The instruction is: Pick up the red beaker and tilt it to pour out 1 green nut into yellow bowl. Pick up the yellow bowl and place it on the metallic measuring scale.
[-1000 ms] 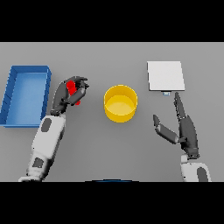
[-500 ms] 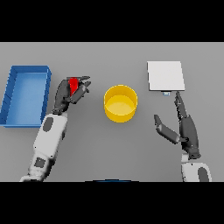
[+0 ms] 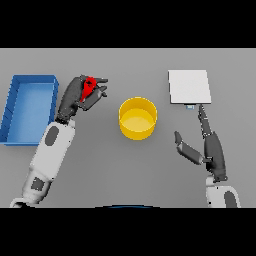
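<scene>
My left hand [image 3: 75, 95] is shut on the red beaker [image 3: 89, 87], holding it raised to the left of the yellow bowl [image 3: 137, 118]. The beaker is mostly hidden by the curled fingers; its contents cannot be seen. The bowl sits upright at the table's middle. The metallic measuring scale [image 3: 188, 87] lies flat at the back right. Just in front of the scale my right hand [image 3: 211, 148] rests open, fingers straight and pointing toward it, thumb spread to the left.
A blue bin [image 3: 14, 112] with raised walls stands at the left, close beside my left arm. Grey table surface lies between the bowl and the scale.
My left hand has carried the red beaker upward and farther back. The right hand has stayed in place.
</scene>
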